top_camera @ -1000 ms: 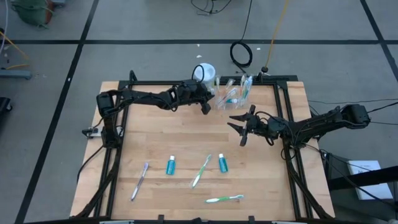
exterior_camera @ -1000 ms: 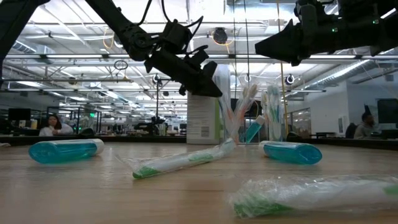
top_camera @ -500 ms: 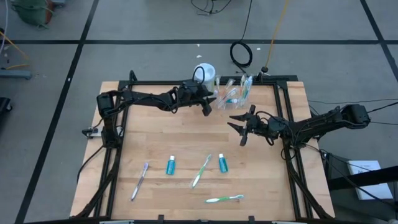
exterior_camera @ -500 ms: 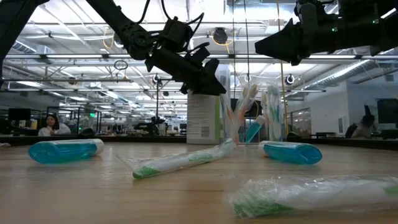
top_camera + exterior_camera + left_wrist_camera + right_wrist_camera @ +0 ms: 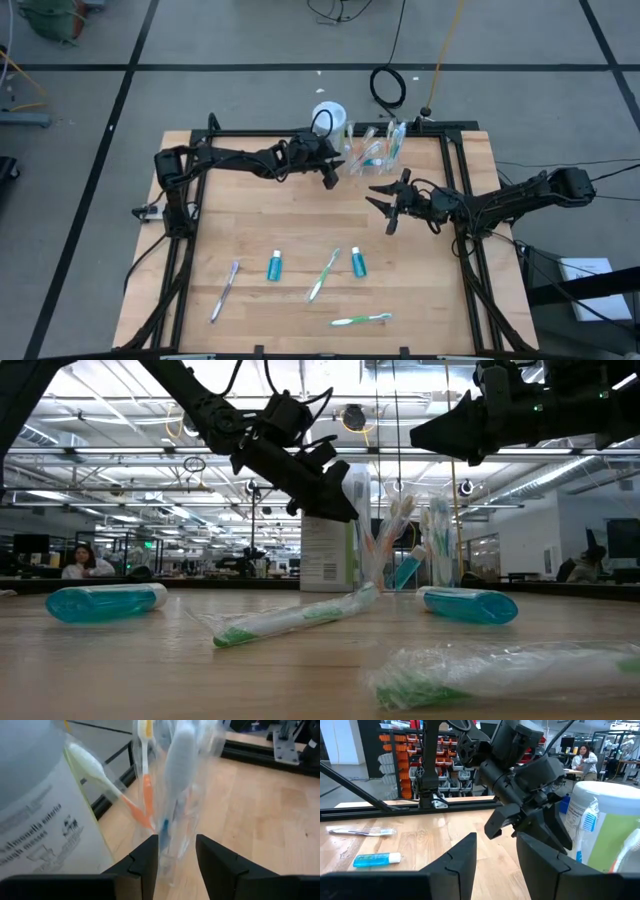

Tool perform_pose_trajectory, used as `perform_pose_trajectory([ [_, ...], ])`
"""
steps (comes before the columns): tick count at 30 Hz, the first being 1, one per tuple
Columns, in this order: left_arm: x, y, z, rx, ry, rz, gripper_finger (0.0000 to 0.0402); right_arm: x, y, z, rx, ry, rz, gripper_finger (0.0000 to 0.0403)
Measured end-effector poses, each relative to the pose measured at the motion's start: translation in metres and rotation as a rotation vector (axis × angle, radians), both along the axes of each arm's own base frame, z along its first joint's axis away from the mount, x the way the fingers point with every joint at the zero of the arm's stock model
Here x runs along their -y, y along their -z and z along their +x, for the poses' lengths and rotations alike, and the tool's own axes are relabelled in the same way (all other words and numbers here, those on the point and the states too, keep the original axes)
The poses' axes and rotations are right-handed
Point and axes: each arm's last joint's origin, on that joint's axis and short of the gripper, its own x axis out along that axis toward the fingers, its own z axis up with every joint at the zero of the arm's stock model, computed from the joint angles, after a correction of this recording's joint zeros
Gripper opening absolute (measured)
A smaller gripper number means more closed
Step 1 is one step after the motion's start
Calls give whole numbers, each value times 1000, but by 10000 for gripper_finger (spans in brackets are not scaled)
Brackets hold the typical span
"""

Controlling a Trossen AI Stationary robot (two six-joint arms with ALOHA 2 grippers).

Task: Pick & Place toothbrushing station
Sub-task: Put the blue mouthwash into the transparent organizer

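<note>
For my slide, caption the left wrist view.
Left gripper open in front of the clear toothbrush holder, with orange and white brushes upright beside a white tub.

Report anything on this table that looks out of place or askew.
Nothing looks spilled or broken. The clear plastic toothbrush holder stands upright at the far edge beside the white canister. Wrapped toothbrushes and blue tubes lie scattered flat at differing angles near the front, not slotted in.
</note>
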Motion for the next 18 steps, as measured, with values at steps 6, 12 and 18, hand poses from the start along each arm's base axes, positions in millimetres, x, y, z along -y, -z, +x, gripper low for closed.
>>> perform_pose_trajectory([
  [6,3,-17,-12,-52,-45,7,139,0,0,0,-1,0,0,132],
  [12,18,-44,-40,-192,-23,-44,138,0,0,0,-1,0,0,132],
  [18,32,-71,-80,-252,-42,-97,138,0,1,0,-7,0,3,132],
])
